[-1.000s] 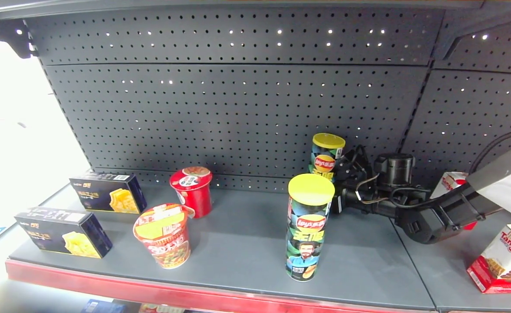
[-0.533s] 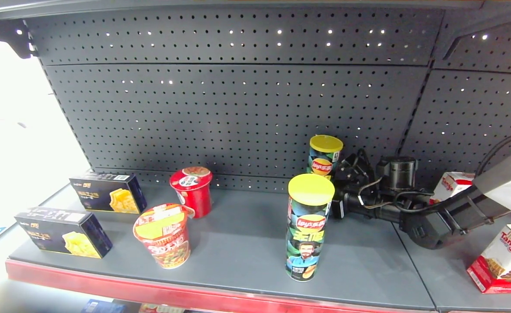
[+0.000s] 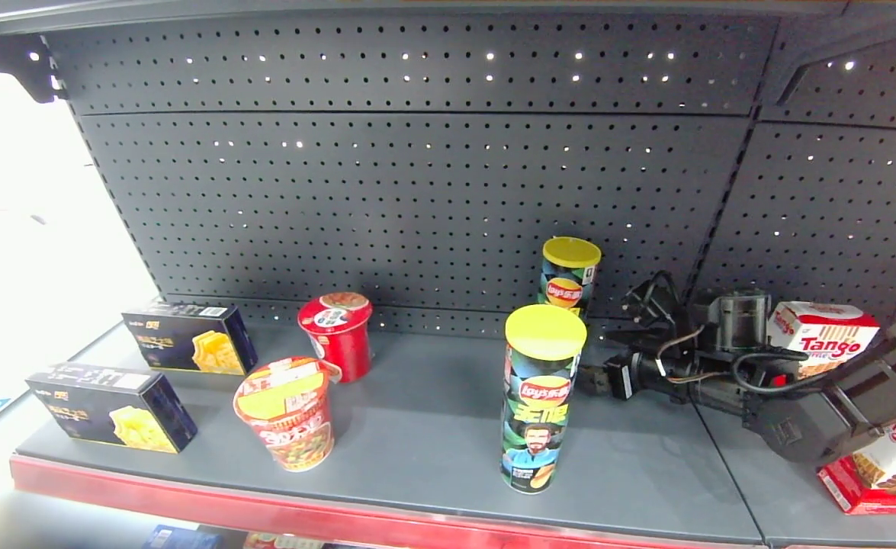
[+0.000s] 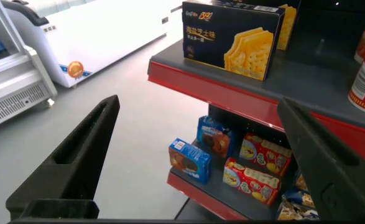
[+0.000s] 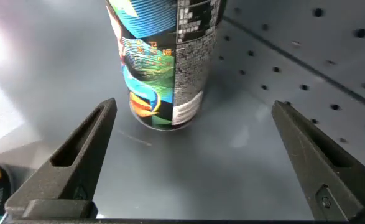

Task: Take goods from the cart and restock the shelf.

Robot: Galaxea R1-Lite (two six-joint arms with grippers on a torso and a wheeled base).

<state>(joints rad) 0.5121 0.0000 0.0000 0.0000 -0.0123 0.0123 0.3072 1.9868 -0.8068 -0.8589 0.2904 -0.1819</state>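
The rear can (image 3: 570, 278) stands behind the front can (image 3: 541, 396) on the shelf (image 3: 417, 435).

Head view, lower left: front box (image 3: 112, 408) & back box (image 3: 191, 338), both dark. Right of them yellow-lid cup (image 3: 287, 412), red cup (image 3: 337, 335) behind it. White-red box (image 3: 829, 334) near right edge. Left wrist view: freezer (image 4: 20, 62) upper left, grey floor (image 4: 132, 74) beside it.

A shop, pegboard-backed shelf (image 3: 417, 427) stocked with chip cans (image 3: 543, 396), cup noodles (image 3: 287, 415), biscuit boxes (image 3: 112, 408); chest freezer (image 4: 20, 68) nearby
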